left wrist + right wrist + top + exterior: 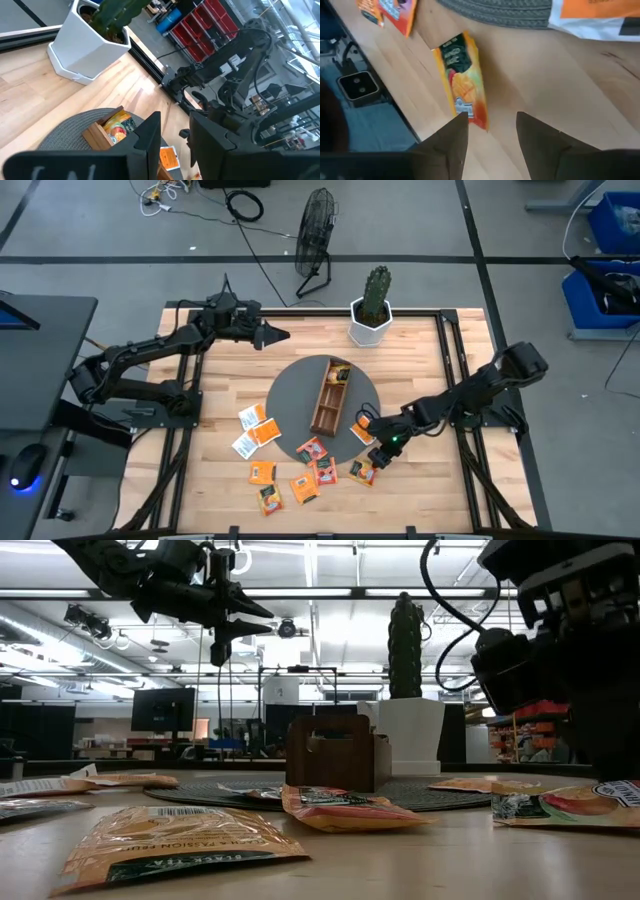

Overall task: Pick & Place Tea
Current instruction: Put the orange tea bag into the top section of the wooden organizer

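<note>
Several orange and white tea sachets (290,465) lie flat on the wooden table's near half. A brown compartment tray (330,395) stands on a round grey mat (290,395), with a sachet (117,127) in its far end. My right gripper (372,458) is low over the table at the mat's near right, open, just above an orange sachet (462,82). My left gripper (272,335) hangs high over the far left of the table, open, nothing between its fingers (150,135). My right gripper comes slanting down from the table's right. One fingertip (462,127) stands over the near end (470,112) of the orange sachet, which lies flat on the table. I cannot tell whether it touches.
A white-and-orange sachet (600,15) lies half on the mat's edge close to my right gripper. A cactus in a white pot (370,320) stands at the table's far edge. Bare wood lies to the right of the mat (420,380).
</note>
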{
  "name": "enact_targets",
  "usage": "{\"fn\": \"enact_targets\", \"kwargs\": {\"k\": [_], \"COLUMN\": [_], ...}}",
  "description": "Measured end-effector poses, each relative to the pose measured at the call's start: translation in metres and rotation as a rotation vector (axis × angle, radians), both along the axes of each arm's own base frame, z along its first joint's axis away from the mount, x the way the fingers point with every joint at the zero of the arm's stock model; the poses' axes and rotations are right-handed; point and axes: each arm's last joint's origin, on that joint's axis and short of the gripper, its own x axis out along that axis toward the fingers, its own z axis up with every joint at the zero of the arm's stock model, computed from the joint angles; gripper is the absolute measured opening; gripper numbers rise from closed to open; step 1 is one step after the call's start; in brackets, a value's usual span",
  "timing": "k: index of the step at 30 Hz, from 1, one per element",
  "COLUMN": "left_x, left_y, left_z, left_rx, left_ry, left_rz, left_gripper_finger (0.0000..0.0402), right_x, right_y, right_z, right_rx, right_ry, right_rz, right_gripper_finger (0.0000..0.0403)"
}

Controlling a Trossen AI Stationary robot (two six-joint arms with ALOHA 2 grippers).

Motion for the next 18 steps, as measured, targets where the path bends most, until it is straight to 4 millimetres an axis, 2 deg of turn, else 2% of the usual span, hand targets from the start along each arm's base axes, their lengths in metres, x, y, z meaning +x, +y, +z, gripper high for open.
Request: {"fn": "enact_targets", "kwargs": {"k": [6,13,18], "left_x": [0.000,0.000,0.000], "left_y": [0.000,0.000,0.000], "left_z": [0.000,0.000,0.000], "left_rx": [-0.004,-0.024,-0.024], "left_ry": [0.000,-0.002,-0.002], "left_rz": [0.001,0.005,0.005], "left_gripper_finger": [0.0108,0.0108,0.0108], "right_x": [0.009,0.011,0.014], "right_y": [0.003,0.004,0.005], "right_z": [-0.005,-0.012,-0.010], "right_rx": [0.031,0.035,0.037], "right_ry": [-0.061,-0.047,-0.095], "right_rz": [0.000,-0.005,0.012], "right_gripper_finger": [0.0174,0.0172,0.0133]}}
